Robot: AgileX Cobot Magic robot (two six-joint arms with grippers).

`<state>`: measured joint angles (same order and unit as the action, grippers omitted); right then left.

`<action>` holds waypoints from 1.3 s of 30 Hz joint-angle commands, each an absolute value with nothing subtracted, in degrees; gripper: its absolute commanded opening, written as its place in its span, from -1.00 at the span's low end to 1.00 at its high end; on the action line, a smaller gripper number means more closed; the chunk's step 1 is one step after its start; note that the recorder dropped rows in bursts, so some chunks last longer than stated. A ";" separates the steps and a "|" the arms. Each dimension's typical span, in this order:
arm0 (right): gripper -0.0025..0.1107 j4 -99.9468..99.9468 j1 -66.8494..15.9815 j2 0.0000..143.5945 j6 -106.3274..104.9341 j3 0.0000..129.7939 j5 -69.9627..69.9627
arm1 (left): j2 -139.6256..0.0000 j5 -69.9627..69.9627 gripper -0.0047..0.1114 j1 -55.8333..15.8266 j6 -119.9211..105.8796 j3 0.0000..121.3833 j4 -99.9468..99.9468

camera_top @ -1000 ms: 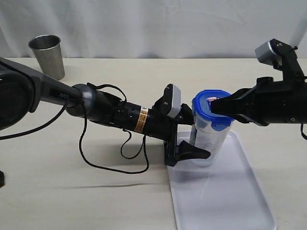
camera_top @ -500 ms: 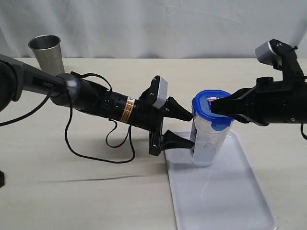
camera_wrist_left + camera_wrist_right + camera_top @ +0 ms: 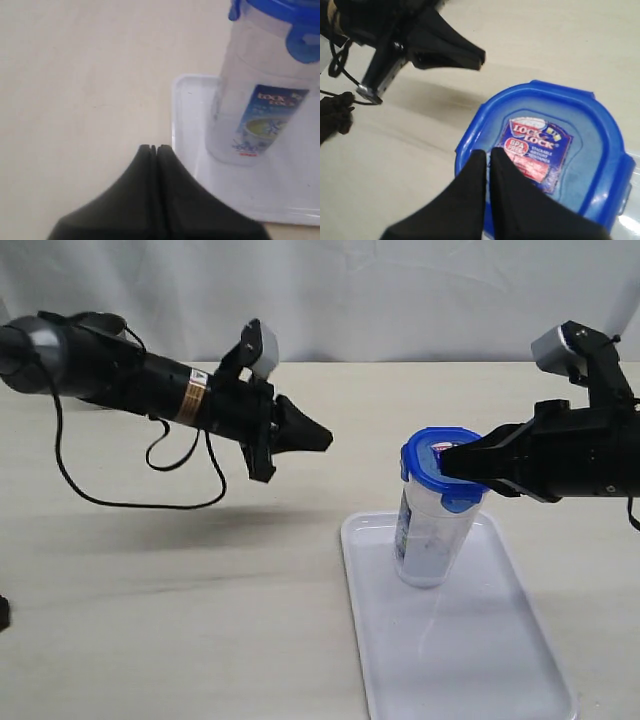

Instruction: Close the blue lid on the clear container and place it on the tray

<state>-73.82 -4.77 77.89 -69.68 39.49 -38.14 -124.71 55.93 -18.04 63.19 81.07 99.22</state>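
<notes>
Sealing blue lid [image 3: 440,453] on clear container [image 3: 428,540], already on tray [image 3: 500,660]
Pressing with right gripper [image 3: 485,152] pinched shut; left gripper [image 3: 152,148] closed, empty, well apart; probably arms withdraw next

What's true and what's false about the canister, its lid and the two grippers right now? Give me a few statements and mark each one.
1. The tall translucent plastic canister stands upright on the flat white rectangular tray. True.
2. The bright blue rounded-square lid lies on the table beside the canister. False: it sits on top of the canister.
3. The left gripper is clamped around the canister. False: its jaws are shut on nothing, and it hangs above the table, well apart from the canister.
4. The right gripper has its jaws together, with its tips at the top of the lid. True.
</notes>
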 commanded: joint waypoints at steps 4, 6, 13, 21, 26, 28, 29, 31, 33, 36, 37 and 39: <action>-0.88 -70.06 -4.87 69.16 -72.65 38.65 -34.19 | -112.47 36.35 -0.92 -18.75 78.38 81.35 99.95; -0.88 -70.20 -4.87 64.15 -73.99 38.65 -33.91 | -109.78 34.39 -0.92 -18.75 80.45 81.07 99.95; -0.88 -73.97 -4.87 41.05 -76.65 33.53 -18.20 | -96.55 15.49 -0.92 -18.75 81.05 70.23 93.57; -0.88 -77.79 -4.87 22.15 -77.63 27.94 -9.54 | -83.57 14.03 -0.92 -18.75 80.83 63.01 92.12; -0.88 -79.28 -4.87 13.57 -77.09 26.84 -9.44 | -75.23 14.44 -0.92 -18.75 79.63 57.44 88.61; -0.88 -79.28 -4.87 11.19 -77.09 26.37 -9.44 | -71.59 14.44 -0.92 -18.75 77.72 55.18 86.54; -0.88 -79.28 -4.87 9.90 -77.09 26.26 -9.44 | -69.78 14.32 -0.92 -18.75 77.52 53.91 85.53; -0.88 -79.28 -4.87 8.43 -77.09 26.18 -9.44 | -66.64 14.11 -0.92 -18.75 77.39 52.35 84.61; -0.88 -79.28 -4.87 7.21 -77.09 26.18 -9.21 | -63.37 14.11 -0.92 -18.75 77.39 50.44 84.61; -0.88 -79.28 -4.87 6.00 -77.09 26.14 -9.09 | -59.00 14.92 -0.92 -18.75 77.73 47.53 84.61; -0.88 -79.28 -4.87 5.85 -77.09 26.14 -9.09 | -57.44 14.98 -0.92 -18.75 77.73 46.74 84.61; -0.88 -79.28 -4.87 5.30 -77.09 26.14 -9.09 | -54.31 15.12 -0.92 -18.75 77.73 44.68 83.44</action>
